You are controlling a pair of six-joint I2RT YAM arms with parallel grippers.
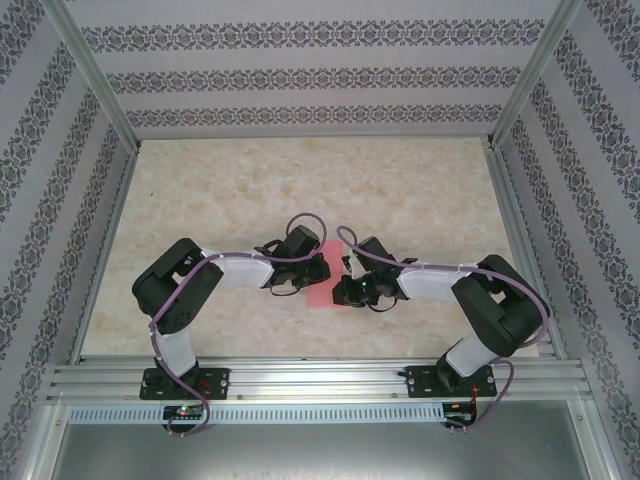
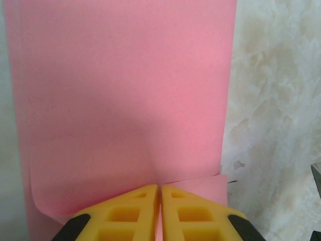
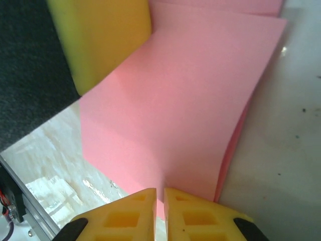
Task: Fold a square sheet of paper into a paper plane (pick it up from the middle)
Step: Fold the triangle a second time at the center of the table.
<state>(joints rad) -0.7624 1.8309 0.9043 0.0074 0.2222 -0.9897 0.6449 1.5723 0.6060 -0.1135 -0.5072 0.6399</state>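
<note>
The pink square sheet of paper point(image 1: 316, 292) lies near the middle of the tabletop point(image 1: 300, 180), a little toward 6 o'clock, with one layer doubled over another. The left hand point(image 2: 159, 201) pinches its 9 o'clock edge, yellow fingers together on a curled flap. The right hand point(image 3: 160, 201) is clamped on the 3 o'clock edge, which lifts off the marbled surface.

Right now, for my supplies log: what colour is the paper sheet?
The paper sheet is plain pink, clearest in the left wrist view.
</note>
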